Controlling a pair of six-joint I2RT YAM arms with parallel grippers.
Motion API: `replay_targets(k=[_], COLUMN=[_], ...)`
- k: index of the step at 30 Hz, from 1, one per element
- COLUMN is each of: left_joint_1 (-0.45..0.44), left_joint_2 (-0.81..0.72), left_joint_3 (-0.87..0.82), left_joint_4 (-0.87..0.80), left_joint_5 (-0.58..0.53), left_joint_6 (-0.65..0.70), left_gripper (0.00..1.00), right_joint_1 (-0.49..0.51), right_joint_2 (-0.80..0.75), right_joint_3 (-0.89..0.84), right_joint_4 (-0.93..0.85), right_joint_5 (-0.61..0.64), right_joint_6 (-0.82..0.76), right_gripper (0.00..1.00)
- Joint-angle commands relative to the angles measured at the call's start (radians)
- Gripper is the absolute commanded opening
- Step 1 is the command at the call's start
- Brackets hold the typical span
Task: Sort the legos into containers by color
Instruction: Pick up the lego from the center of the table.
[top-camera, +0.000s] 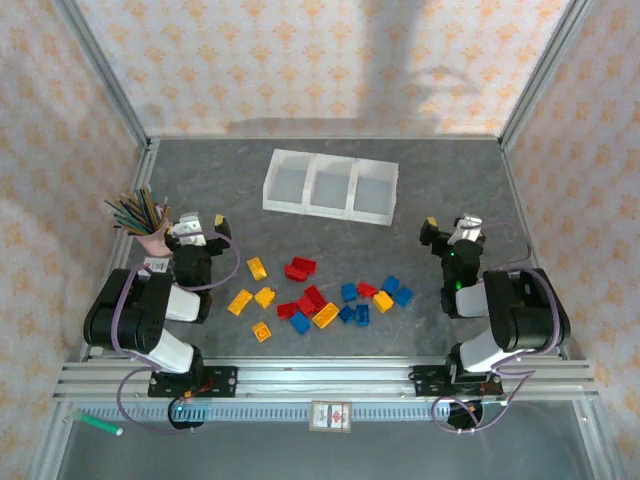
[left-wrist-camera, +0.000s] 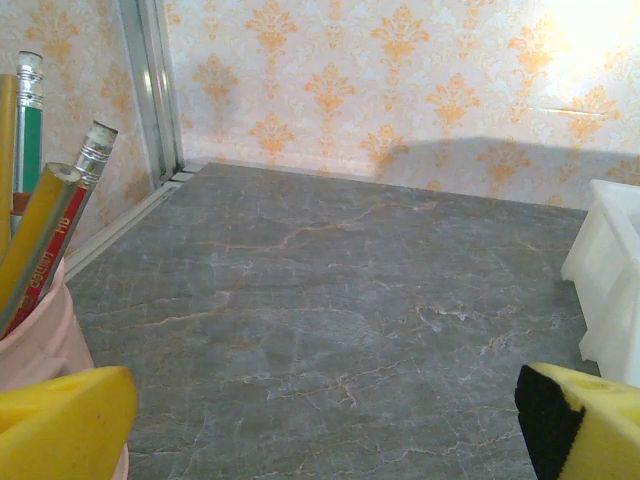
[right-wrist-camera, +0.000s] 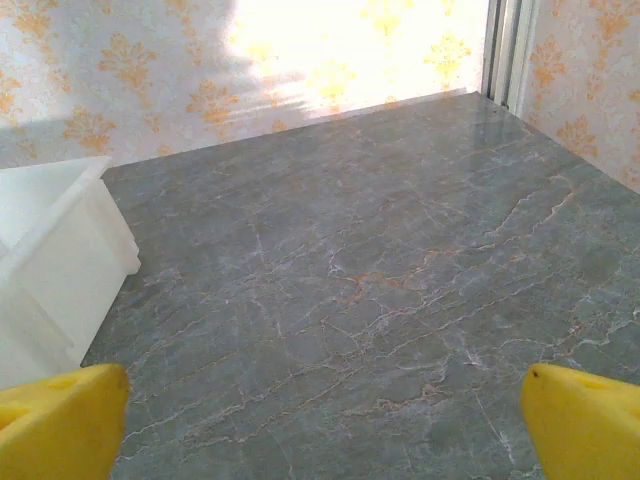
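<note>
Legos scattered before the tray (well apart), pencil cup at left

Grey marbled desk: scattered legos (red, blue, yellow-orange) near front, white containers behind, pink pencil cup left.

The white translucent tray is sitting flat, slightly skewed, with its three square compartments running in a row and each showing a bare white floor. The legos are lying loose in a scattered band on the near side of the tray, well apart from its walls. The yellow-orange bricks are lying mostly off the tray's left end, the red bricks are sitting opposite its middle, and the blue bricks are lying toward its right end, the colours mixing where the groups are meeting.
</note>
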Motion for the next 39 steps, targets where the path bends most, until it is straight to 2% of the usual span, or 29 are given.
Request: replay_targets(k=[1, 28, 31, 34, 37, 39], left_joint_1=[-0.005, -0.005, -0.005, -0.004, -0.005, -0.003], left_joint_2=[0.008, 0.000, -0.053, -0.145, -0.260, -0.342], left_joint_3=[0.017, 0.002, -0.021, -0.036, -0.012, 0.022], left_joint_4=[0.016, 0.037, 0.035, -0.013, -0.145, -0.257], left_joint_5=[0.011, 0.008, 0.009, 0.008, 0.009, -0.001], left_joint_6=[0.014, 0.012, 0.011, 0.011, 0.003, -0.053], left_gripper=[1.00, 1.00, 1.00, 1.00, 1.00, 1.00], right_joint_1=[0.007, 0.006, 0.006, 0.006, 0.005, 0.005], right_joint_2=[0.004, -0.005, -0.060, -0.154, -0.275, -0.351], right_joint_3=[0.019, 0.019, 0.011, 0.023, 0.066, 0.095], right_joint_4=[0.046, 0.043, 0.016, -0.079, -0.220, -0.311], right_joint_5=[0.012, 0.007, -0.004, 0.038, 0.039, 0.029], right_joint_6=[0.001, 0.002, -0.005, 0.013, 0.040, 0.103], right_gripper=[1.00, 1.00, 1.00, 1.00, 1.00, 1.00])
